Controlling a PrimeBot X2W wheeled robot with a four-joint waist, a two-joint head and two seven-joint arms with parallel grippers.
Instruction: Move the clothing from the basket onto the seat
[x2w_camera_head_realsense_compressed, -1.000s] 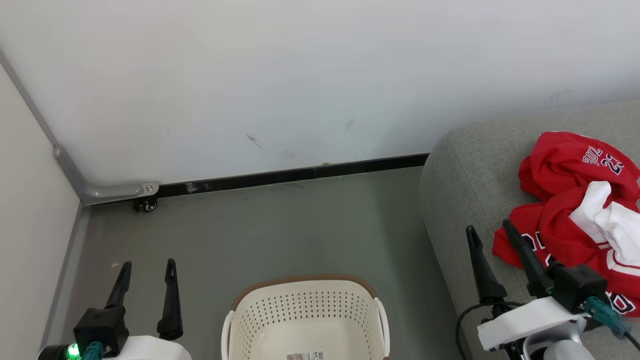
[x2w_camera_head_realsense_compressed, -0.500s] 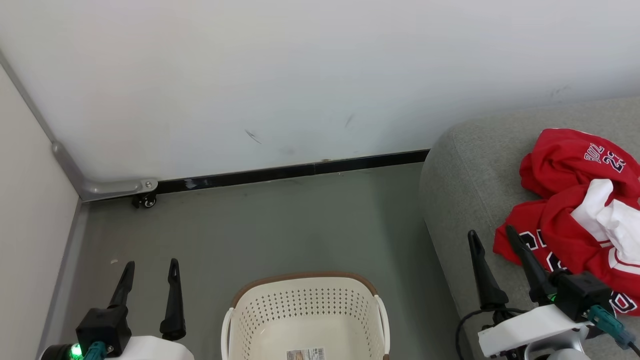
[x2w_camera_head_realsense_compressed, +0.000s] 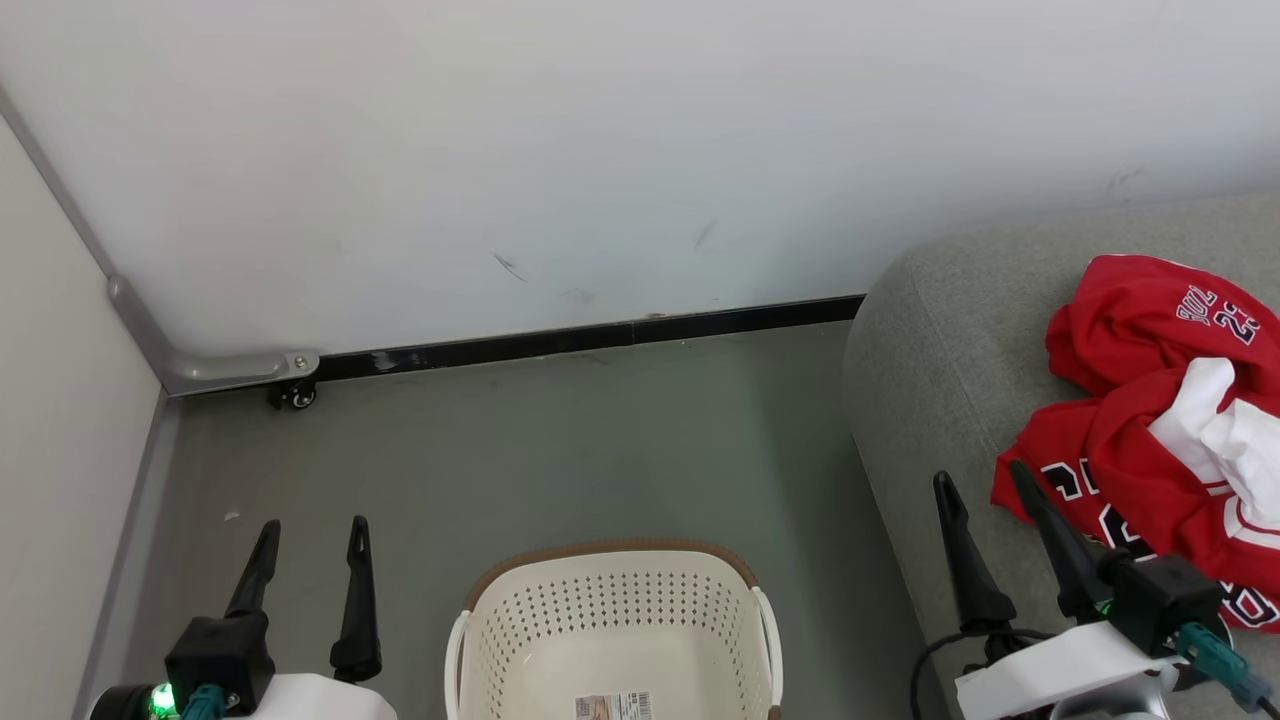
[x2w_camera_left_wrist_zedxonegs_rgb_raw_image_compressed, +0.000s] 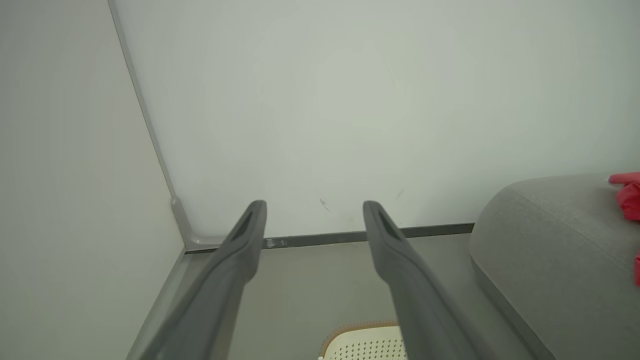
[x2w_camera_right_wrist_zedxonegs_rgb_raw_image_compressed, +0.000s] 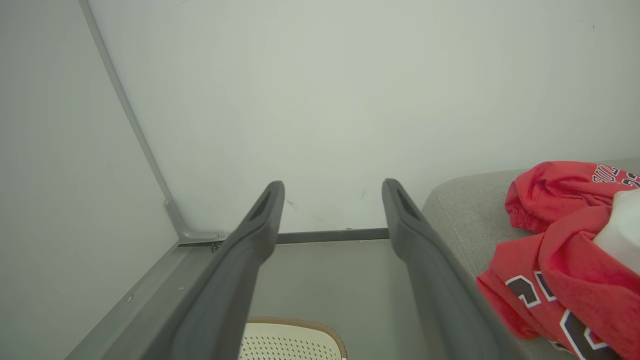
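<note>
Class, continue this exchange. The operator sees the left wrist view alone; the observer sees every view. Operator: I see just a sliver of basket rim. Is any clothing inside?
Observer: The head view looks into the basket. The visible part holds only a barcode label on the bottom.
Operator: So where is it?
Observer: The clothing lies heaped on the seat, red with dark lettering.
Operator: And the right arm?
Observer: The right gripper is by the seat's near edge beside the heap, jaws open with nothing between them.
</note>
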